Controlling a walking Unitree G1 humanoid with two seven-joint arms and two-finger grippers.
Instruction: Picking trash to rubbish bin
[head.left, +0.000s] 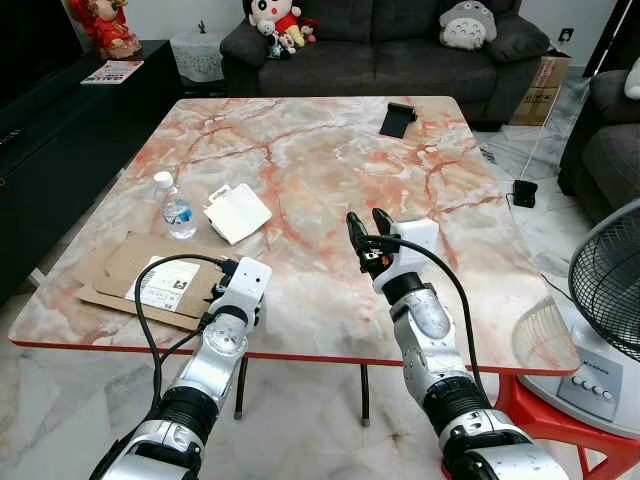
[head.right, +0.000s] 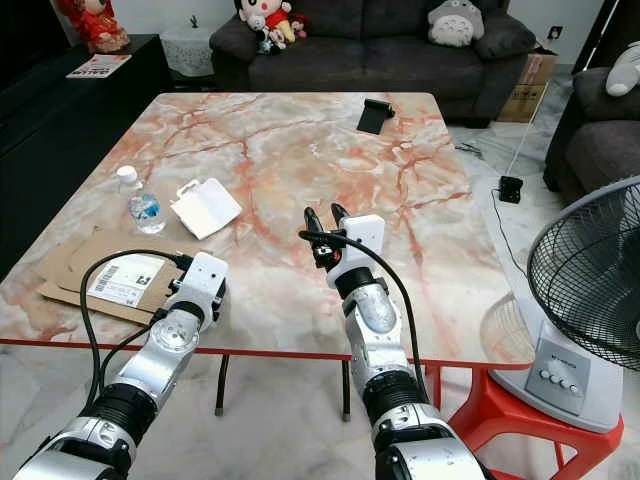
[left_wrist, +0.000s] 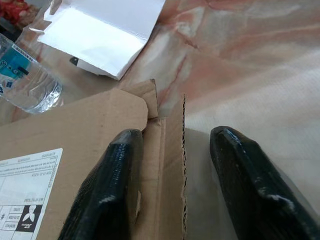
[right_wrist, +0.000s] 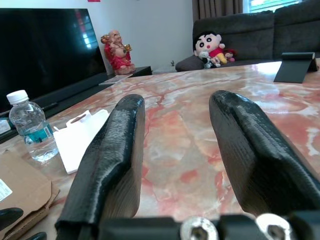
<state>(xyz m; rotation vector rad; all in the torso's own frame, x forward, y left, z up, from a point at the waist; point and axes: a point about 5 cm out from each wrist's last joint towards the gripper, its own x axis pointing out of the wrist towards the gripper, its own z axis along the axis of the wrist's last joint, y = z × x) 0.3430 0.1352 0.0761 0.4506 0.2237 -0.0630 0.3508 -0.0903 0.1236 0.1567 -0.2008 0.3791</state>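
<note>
Left gripper (left_wrist: 172, 185) is down at the near-left corner of the desk (head.left: 330, 150), jaws apart and straddling the torn edge of the cardboard (head.left: 115, 265): one finger (left_wrist: 107, 190) over the sheet, the other on bare marble just beside it. Nothing clamped yet. To do this well, I'd say slide in a touch further so the pads take real cardboard, not just that flimsy flap, then close and lift flat.

Right gripper (head.left: 366, 232) hovers over mid-desk, jaws wide apart, empty, pointing toward the far side of the desk.

The rest of the trash sits just beyond the cardboard: a bottle (head.left: 177, 206) upright, and a white box (head.left: 238, 212) lying beside it, close but apart. A careless sweep of the sheet could tip that bottle.

The cardboard lies just inside the desk's left rim, a handy edge for pulling it off. Room is tight on the right, with a fan (head.left: 607, 290) near that corner, but the centre is open. No bin spotted.
</note>
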